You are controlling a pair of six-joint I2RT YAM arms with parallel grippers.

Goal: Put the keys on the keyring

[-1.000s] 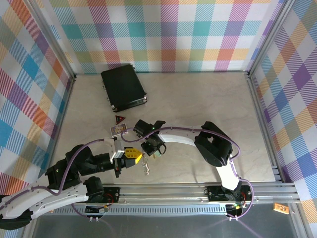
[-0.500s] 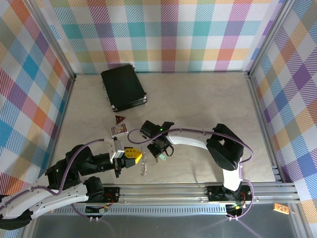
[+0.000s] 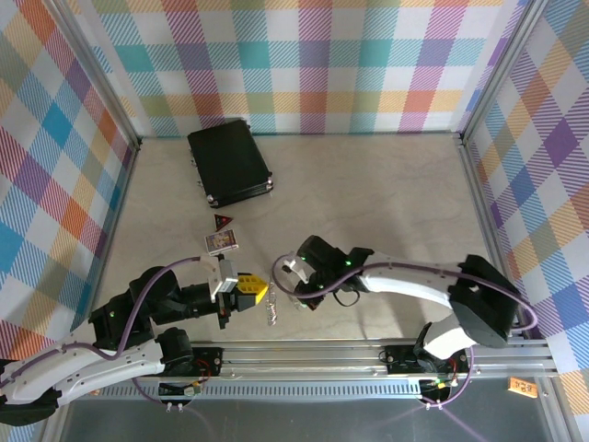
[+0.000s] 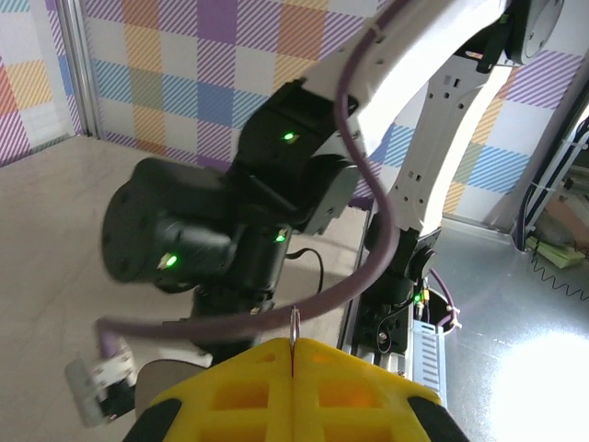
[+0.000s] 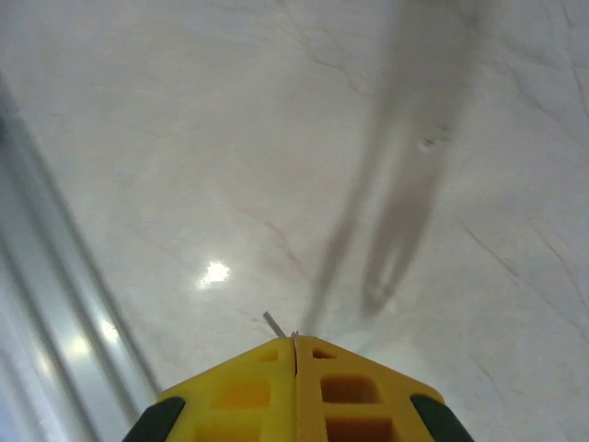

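The keyring [image 3: 270, 313] hangs as a thin silver chain-like piece from my left gripper [image 3: 260, 293], near the table's front edge. In the left wrist view its metal edge [image 4: 293, 324] pokes up from my left gripper [image 4: 293, 354], whose yellow fingers are shut on it. My right gripper [image 3: 298, 296] sits just right of the keyring, pointing down at the table. In the right wrist view my right gripper [image 5: 294, 343] is shut, and a short silver tip of the key [image 5: 273, 323] sticks out. The teal head is hidden.
A black rectangular case [image 3: 230, 164] lies at the back left. A small card [image 3: 221, 242] and a red triangular piece [image 3: 222, 222] lie left of centre. The aluminium rail [image 3: 368, 350] runs along the front edge. The right arm's black wrist [image 4: 212, 239] is close in front of the left wrist camera.
The right arm has stretched out low over the table, its gripper shifting right and nearer the front. The left gripper has stayed in place with the keyring.
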